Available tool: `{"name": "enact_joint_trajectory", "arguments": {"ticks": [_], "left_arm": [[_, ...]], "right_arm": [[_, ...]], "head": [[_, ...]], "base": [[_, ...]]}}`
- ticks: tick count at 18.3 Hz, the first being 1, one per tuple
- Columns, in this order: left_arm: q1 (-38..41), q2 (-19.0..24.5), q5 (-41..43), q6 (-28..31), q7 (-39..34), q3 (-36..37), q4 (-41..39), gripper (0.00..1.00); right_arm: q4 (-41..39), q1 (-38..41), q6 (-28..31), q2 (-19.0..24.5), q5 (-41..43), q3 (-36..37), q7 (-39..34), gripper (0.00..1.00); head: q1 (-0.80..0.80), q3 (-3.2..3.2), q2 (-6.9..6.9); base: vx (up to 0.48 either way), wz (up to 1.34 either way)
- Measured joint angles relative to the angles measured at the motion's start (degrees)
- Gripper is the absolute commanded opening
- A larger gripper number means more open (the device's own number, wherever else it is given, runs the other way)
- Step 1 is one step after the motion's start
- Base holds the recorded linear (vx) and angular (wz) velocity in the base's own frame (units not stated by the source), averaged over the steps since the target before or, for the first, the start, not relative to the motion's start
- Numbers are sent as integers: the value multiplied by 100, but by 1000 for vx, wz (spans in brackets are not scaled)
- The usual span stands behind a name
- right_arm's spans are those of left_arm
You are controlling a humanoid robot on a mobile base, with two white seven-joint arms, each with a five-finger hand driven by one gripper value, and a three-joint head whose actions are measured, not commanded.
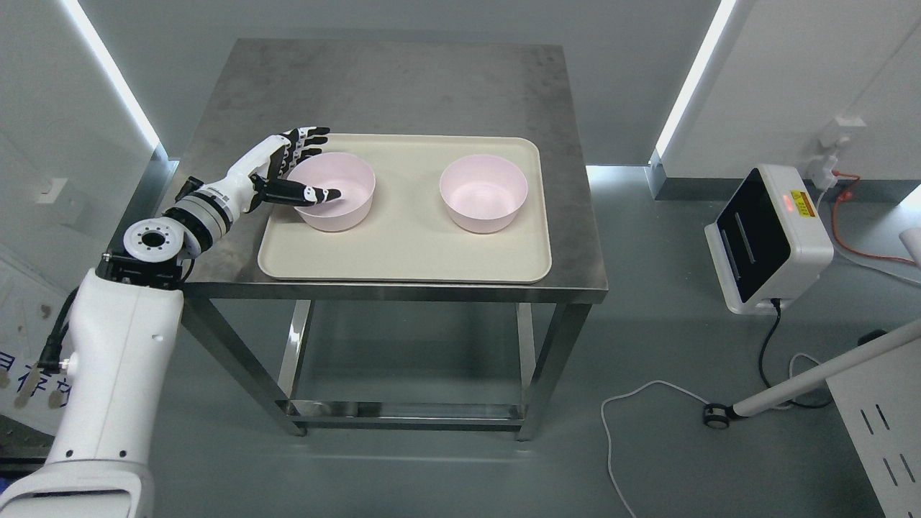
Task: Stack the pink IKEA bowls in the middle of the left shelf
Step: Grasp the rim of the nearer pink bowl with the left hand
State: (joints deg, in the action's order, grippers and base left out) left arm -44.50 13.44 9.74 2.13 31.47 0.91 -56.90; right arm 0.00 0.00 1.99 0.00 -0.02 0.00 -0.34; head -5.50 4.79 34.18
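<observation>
left hand (284, 169): thumb is reaching over the rim into the left pink bowl (332, 191), other fingers (308, 137) are spreading behind its far-left wall, not clamping | bowl is sitting on the beige tray (403, 244) | second pink bowl (483, 193) is sitting well apart, right | tray is lying on the tabletop (388, 86)

bright, even | wall light strips (108, 72) glaring | sharp focus

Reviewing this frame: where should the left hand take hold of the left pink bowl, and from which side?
By the rim on its left side, nearest the left hand. The left pink bowl stands upright and open on the tray, so the thin wall can likely be pinched, thumb inside and fingers outside. The hand already sits that way, though a firm grip isn't clear.
</observation>
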Motion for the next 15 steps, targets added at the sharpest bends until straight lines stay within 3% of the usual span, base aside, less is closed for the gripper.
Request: {"name": "enact_joint_trajectory", "arguments": {"ticks": [4,10,15], "left_arm": [[-77,4,9,1,25,-29,59,60],[-245,-21,186,-57,41,36,201,59],[-455,-37,524,-255,42,201,383,52]], "right_arm": [[0,0,0,0,1,0,0,100],[0,0,1,0,2,0,0,100],[0,0,2,0,2,0,0,100]], "head": [[0,0,0],[0,0,0],[0,0,0]], "base": [[0,0],[0,0],[0,0]]}}
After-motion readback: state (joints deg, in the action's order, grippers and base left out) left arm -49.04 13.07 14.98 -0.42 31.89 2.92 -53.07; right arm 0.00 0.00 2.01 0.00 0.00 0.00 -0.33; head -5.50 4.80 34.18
